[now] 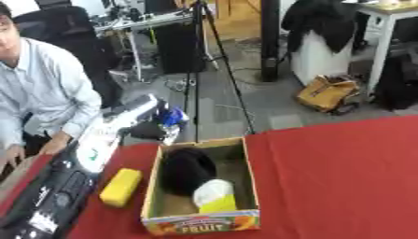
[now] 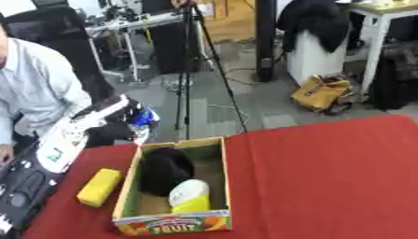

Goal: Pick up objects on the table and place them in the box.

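While my head camera looked down at the red table [image 1: 343, 177], the cardboard box [image 1: 251, 182] sat open just left of the middle, its near wall printed with fruit pictures and the word FRUIT. Inside it I could see a black rounded object [image 1: 186, 169] filling the far half, and closer to me a white and yellow object [image 1: 214, 195] leaning against it. I could not make out what either one was.

Just beside the box, on its left and not touching it, a yellow block [image 1: 121, 186] lay on the red cloth, tilted a little toward the box.

My left arm [image 2: 61, 140] came in from the left edge, white casing with a green mark up high and black parts lower down. At its far end, raised above the table and close to the box's far left corner, something dark with a blue patch [image 2: 140, 119] showed where the hand should have been. I could not tell whether those fingers were spread or curled.

My right hand did not show in either view.
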